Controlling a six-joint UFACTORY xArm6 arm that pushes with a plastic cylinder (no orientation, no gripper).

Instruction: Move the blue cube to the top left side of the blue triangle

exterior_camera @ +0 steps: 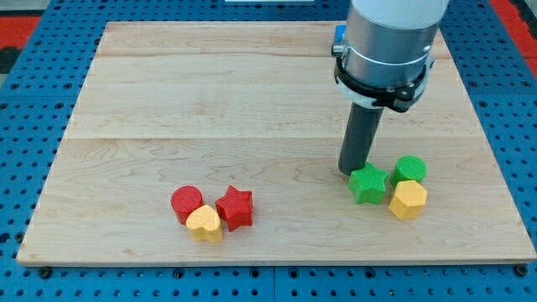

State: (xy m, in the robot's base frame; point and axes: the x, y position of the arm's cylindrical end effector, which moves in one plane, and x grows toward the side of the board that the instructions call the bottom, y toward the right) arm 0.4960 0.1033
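Note:
My tip [351,172] rests on the wooden board [210,101] at the view's right, touching or nearly touching the upper left side of a green star [367,184]. A small piece of a blue block [339,38] shows at the left edge of the arm's grey body near the view's top. Its shape cannot be made out. The arm hides the rest of it. No other blue block shows, so I cannot tell the blue cube from the blue triangle.
A green cylinder [411,169] and a yellow hexagon [408,200] sit just right of the green star. A red cylinder [186,201], a yellow heart-like block [205,224] and a red star [235,207] cluster at the bottom centre-left.

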